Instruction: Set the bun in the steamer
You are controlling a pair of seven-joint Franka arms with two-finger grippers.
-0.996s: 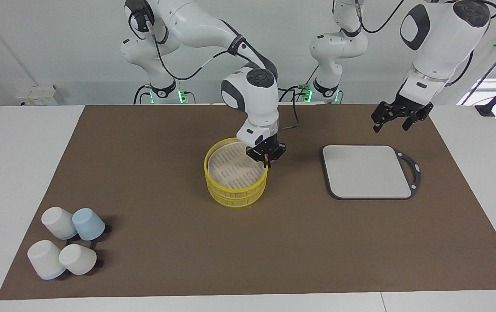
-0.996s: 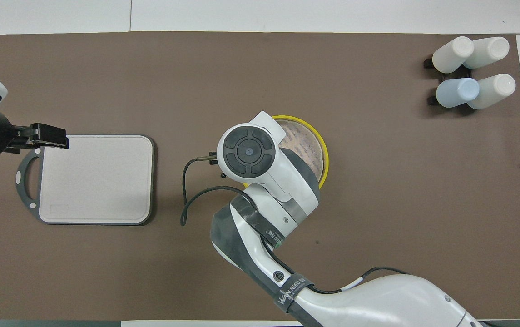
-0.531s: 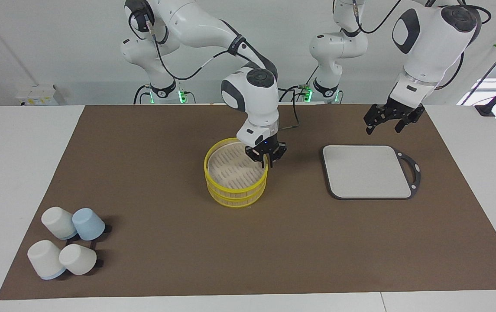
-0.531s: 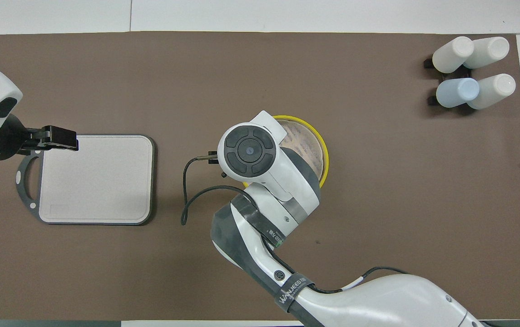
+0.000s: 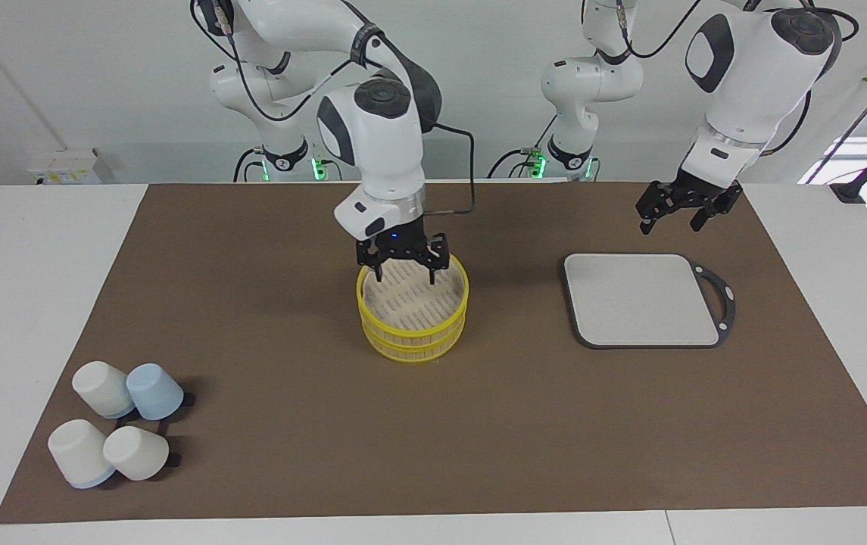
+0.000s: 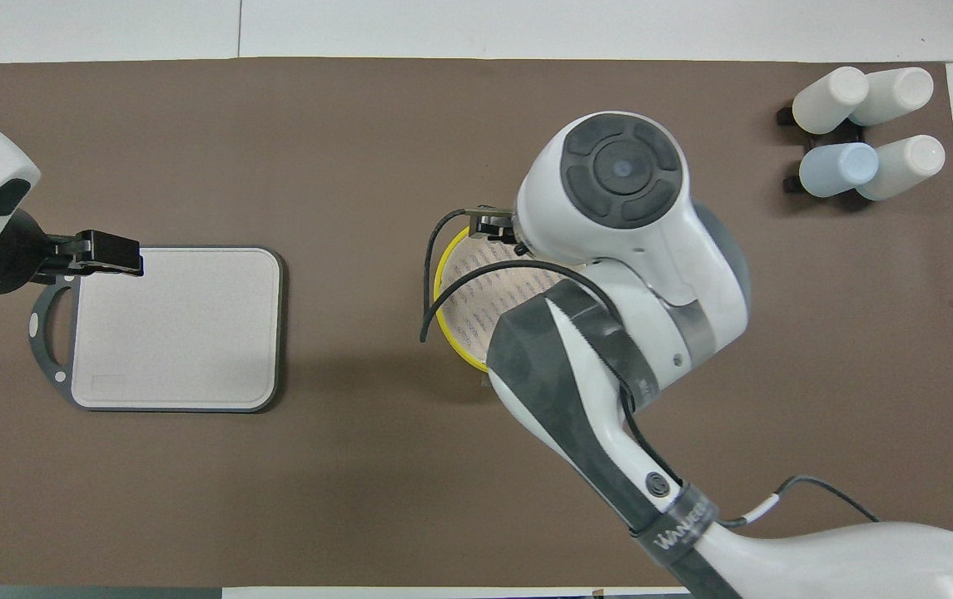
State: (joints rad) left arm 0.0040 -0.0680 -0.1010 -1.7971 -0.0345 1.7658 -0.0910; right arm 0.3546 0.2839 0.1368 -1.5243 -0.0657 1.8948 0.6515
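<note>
Oddly, no bun showed anywhere: the steamer point(image 5: 412, 303) on the table's brown mat point(image 5: 289, 303) had a bare slatted floor, and the right gripper point(image 5: 401, 266) hung over its side away from the robots with jaws spread and nothing between them. The left gripper point(image 5: 679, 212) waited above the mat near the grey tray point(image 5: 641, 299), jaws spread. With no bun in sight, any descent risked merely knocking the steamer's rim.

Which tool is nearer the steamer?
Right. The right tool hangs over the steamer toward its rim farthest from the robots; the left tool waits above the mat by the grey tray.
</note>
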